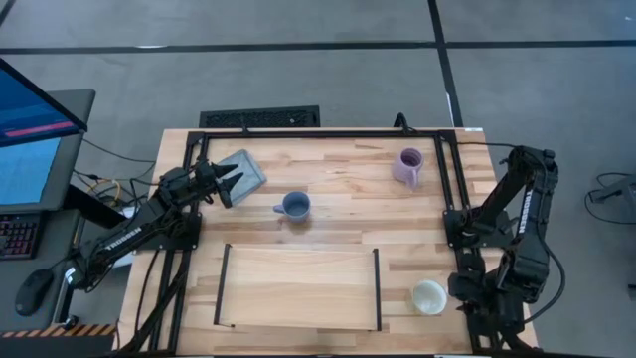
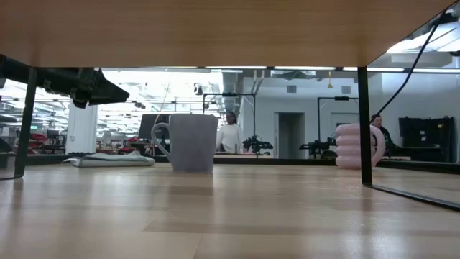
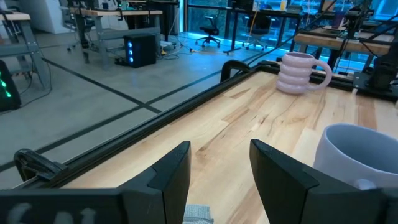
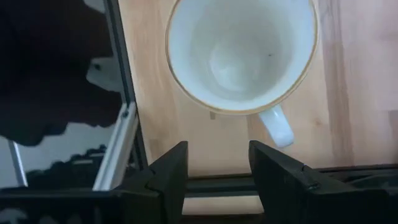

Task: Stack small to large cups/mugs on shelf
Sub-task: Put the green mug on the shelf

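Mugs, three in number, all stand upright on the wooden tabletop (image 1: 338,189) and none is yet on the shelf. The small blue handled mug (image 1: 294,206) stands near the table's middle, just off the shelf's far long edge. The ribbed lilac-purple mug (image 1: 408,166) stands towards the far right corner. The wider cream-white mug (image 1: 429,296) stands near the front right corner, just outside the shelf's right-hand bar. The low light-wood shelf with thin black end bars (image 1: 298,288) lies along the front edge and carries nothing.

Left gripper (image 1: 231,182) hovers over the flat grey square pad (image 1: 245,169) near the far left corner, fingers apart and holding nothing, pointed across the table past the blue mug. Right gripper (image 4: 213,168) hangs just to the right of the cream-white mug, fingers about half open and empty, looking down into its bowl.

Assessment: all three appear to be glazed ceramic, so rigid, moderately heavy for their size, smooth and liable to slip, and liable to chip if knocked against the metal bars or each other. The safest hold is judged to be across the rim wall, one finger inside and one outside, away from the handle. The ribbed mug offers a surer outer purchase.
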Action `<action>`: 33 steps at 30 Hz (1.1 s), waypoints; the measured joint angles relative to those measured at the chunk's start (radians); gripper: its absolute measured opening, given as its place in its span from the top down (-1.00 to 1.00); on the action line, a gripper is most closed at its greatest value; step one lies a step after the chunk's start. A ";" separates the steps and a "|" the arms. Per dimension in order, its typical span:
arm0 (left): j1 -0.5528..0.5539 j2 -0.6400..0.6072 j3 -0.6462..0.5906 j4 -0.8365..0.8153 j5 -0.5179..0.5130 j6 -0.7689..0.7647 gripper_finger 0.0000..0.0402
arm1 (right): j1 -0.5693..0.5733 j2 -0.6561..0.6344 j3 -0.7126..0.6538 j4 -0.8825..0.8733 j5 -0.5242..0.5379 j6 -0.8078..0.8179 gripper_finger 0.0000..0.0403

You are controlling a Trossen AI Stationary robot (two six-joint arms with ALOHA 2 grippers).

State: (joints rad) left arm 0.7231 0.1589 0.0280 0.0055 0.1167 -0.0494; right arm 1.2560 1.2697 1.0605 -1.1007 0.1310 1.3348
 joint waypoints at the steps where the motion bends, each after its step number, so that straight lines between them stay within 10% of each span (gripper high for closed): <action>1: 0.000 0.000 0.000 0.000 0.000 -0.001 0.22 | 0.000 0.000 0.000 -0.005 -0.001 -0.007 0.04; 33: 0.000 0.000 0.000 0.000 -0.001 -0.070 0.22 | -0.015 0.022 0.000 -0.128 0.000 0.068 0.04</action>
State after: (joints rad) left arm 0.7231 0.1589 0.0284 0.0055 0.1158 -0.1190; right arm 1.2408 1.2913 1.0607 -1.2288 0.1313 1.4026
